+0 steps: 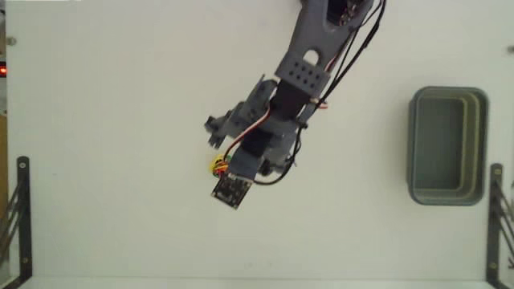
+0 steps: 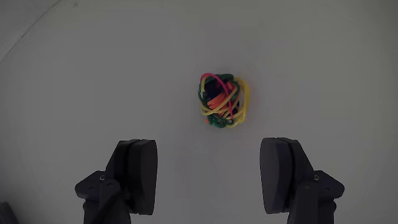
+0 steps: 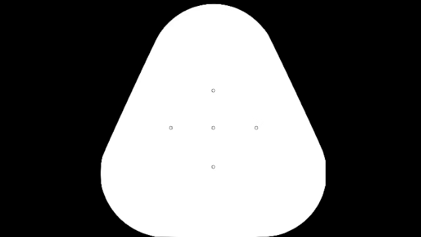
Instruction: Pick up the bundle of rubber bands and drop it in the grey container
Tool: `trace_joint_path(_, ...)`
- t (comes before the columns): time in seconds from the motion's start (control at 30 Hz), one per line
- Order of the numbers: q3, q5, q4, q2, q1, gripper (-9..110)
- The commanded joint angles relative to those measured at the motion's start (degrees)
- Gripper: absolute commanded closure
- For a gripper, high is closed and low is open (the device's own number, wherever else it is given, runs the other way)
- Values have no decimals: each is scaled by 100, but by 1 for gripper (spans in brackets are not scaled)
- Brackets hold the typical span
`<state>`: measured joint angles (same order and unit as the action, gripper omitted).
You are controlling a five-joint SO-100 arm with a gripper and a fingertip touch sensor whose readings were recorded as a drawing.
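- On a white desk, the arm's claw hung spread wide and empty, its two dark fingers framing bare surface in the wrist view
- Just beyond the fingertips lay the bundle of rubber bands, a yellow, red and green tangle resting on the desk, untouched
- Seen from the fixed view, the bundle peeked out at the arm's lower left edge
- Well apart at the right side of that view stood the grey container, upright and holding nothing visible
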<state>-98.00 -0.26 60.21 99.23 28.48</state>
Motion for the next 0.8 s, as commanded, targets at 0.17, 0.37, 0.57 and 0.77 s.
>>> trace_joint_path(0.17, 664, 26, -157, -363, 151, -9)
trace_joint_path(0.37, 959, 26, -179, -680, 151, -9)
trace_joint_path(0.57, 1193, 26, -184, -920, 151, -9)
trace_joint_path(0.77, 1468, 26, -178, -1189, 151, -9)
